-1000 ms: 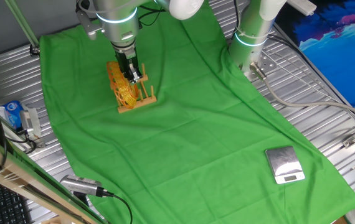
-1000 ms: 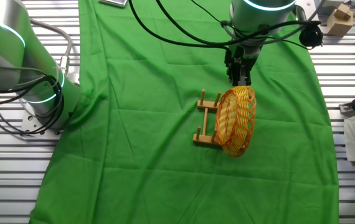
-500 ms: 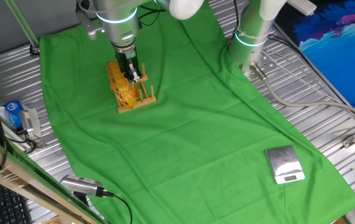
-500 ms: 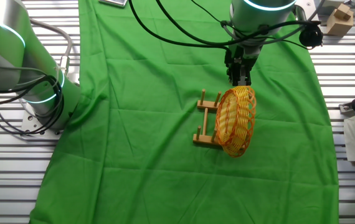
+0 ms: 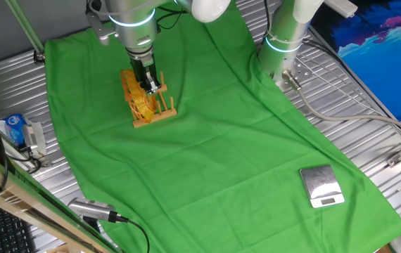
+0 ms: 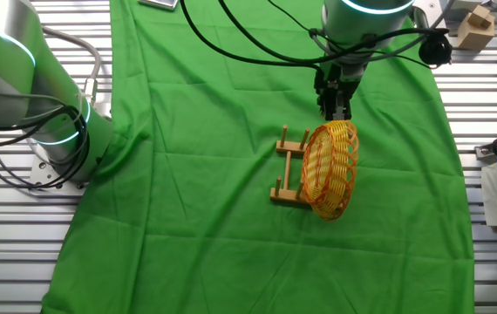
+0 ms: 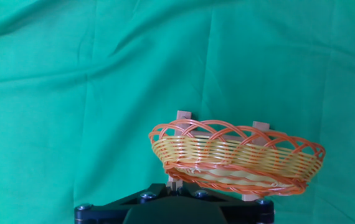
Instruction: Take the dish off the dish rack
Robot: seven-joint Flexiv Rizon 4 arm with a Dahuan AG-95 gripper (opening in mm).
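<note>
Hand view: black two-finger gripper (image 6: 336, 112) at upper rim of oval yellow-orange woven wicker dish (image 6: 330, 169); finger spacing unclear. Dish on edge in small light-brown wooden pegged rack (image 6: 289, 171), on green cloth (image 6: 196, 174).

Wicker dish (image 6: 329, 169): yellow-orange weave, orange looped rim. Dish rack (image 6: 289, 171): pale brown wood. Cloth (image 5: 214, 140): plain green. Scale (image 5: 321, 185): silver.

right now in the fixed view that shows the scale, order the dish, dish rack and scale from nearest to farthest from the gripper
1. The dish, directly under the gripper.
2. The dish rack, just beside the dish, holding it on edge.
3. The scale, far off at the cloth's opposite corner.
</note>
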